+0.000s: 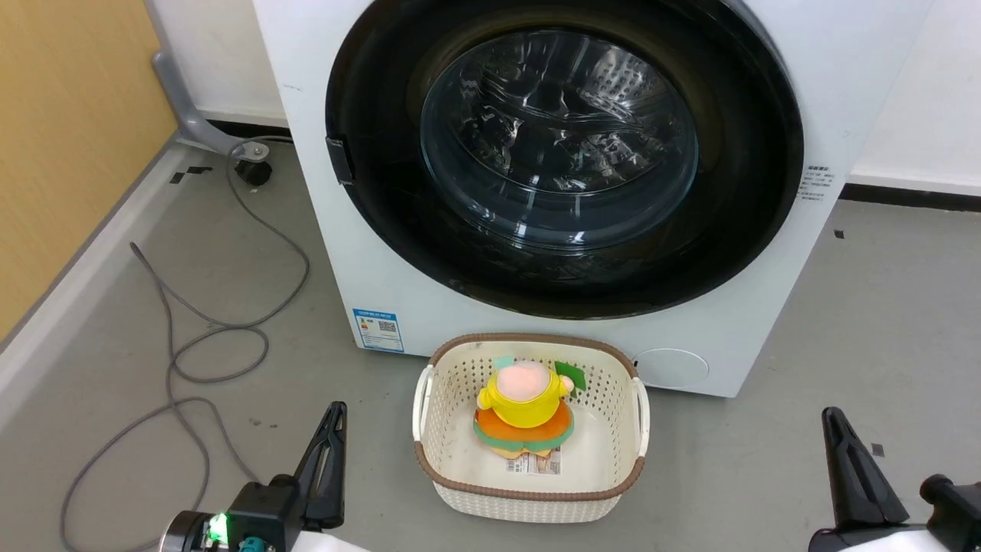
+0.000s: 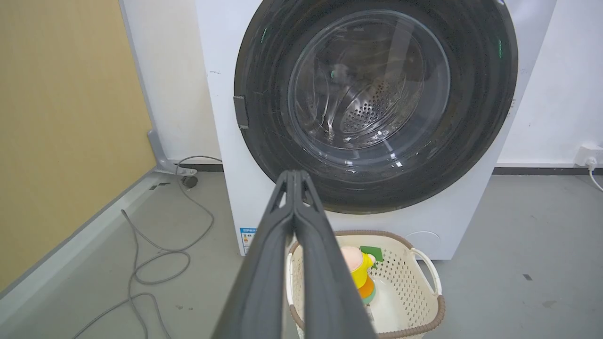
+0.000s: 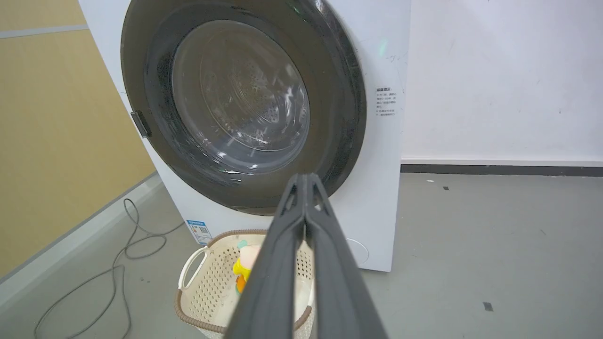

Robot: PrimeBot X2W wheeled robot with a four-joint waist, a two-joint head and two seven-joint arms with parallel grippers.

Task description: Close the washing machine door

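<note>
Yellow wall panel [image 1: 69,153] fills the far left, and a grey cable [image 1: 222,330] loops over the grey floor [image 1: 843,322] beside it. The left gripper [image 1: 335,418] hangs low above the floor, just left of the basket; in the left wrist view its two dark fingers press together along their length, tips meeting, with nothing between them. The white machine [image 1: 368,291] stands in the middle, a blue sticker [image 1: 378,330] at its lower left corner. The door [image 1: 563,153] sits slightly ajar in the machine's front, its black rim standing out from the white panel on the right, a small dark hinge [image 1: 339,159] on its left edge; the steel drum shows through the glass. On the floor right in front of the machine is a cream basket [image 1: 529,506] with a yellow and orange toy [image 1: 525,402] in it. The right gripper [image 1: 837,425] hangs at the lower right, well apart from the basket, fingers likewise pressed together and holding nothing.
</note>
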